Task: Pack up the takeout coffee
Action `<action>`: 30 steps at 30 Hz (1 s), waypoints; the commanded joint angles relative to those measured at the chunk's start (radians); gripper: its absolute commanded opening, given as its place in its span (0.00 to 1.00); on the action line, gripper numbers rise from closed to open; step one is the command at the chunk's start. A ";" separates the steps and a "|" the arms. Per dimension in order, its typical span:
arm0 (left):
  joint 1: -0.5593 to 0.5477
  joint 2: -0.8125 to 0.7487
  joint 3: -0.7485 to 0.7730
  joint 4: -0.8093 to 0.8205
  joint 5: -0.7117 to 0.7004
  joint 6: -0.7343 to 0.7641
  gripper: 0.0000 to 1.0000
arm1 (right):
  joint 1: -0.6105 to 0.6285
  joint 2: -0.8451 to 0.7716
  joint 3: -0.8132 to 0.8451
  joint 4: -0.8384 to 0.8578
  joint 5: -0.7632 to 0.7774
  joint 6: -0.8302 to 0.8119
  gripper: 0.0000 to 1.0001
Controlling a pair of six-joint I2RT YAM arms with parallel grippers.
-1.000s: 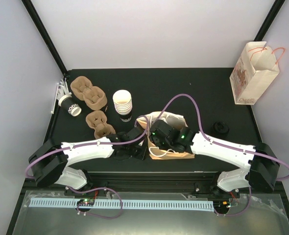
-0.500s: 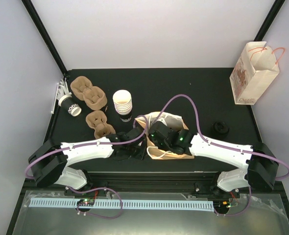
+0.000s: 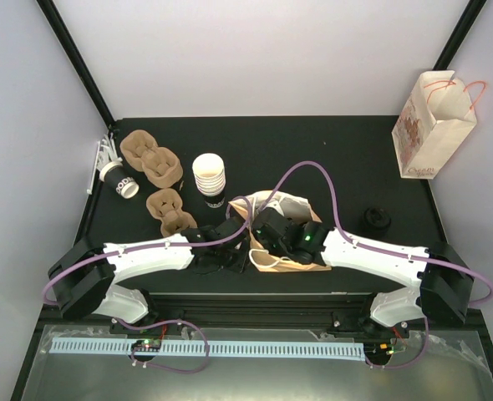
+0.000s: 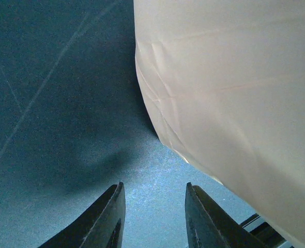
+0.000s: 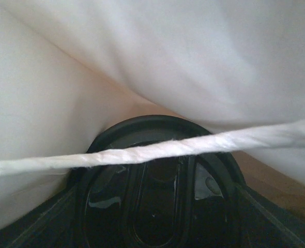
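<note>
Your right gripper (image 5: 157, 219) is down inside the brown paper bag (image 3: 295, 262), its fingers closed against either side of a takeout coffee (image 5: 157, 191). From the wrist you see only the cup's round black lid, with the bag's white string handle (image 5: 142, 151) stretched across in front of it and pale paper all round. Your left gripper (image 4: 153, 187) sits just beside the bag's outer wall, low over the black table (image 4: 49, 103), fingers parted with nothing between them. Past the bag, a stack of white cups (image 3: 209, 175) stands upright without a lid. Left of it is a brown pulp carrier (image 3: 170, 210), with a second carrier (image 3: 150, 157) farther back. Beside that one, another cup (image 3: 119, 179) lies on its side at the table's left edge. To the right, a loose black lid (image 3: 375, 219) rests well apart from the bag. At the far right corner a printed paper bag (image 3: 434, 125) stands upright.
</note>
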 commanded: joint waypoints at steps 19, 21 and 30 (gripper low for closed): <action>-0.026 -0.040 0.049 0.076 0.045 0.052 0.35 | 0.046 0.227 -0.213 -0.201 -0.282 0.064 0.44; -0.026 -0.047 0.051 0.071 0.040 0.053 0.35 | 0.044 0.215 -0.212 -0.191 -0.282 0.068 0.44; -0.026 -0.133 0.060 -0.009 -0.016 0.054 0.35 | 0.023 0.160 -0.201 -0.189 -0.234 0.078 0.43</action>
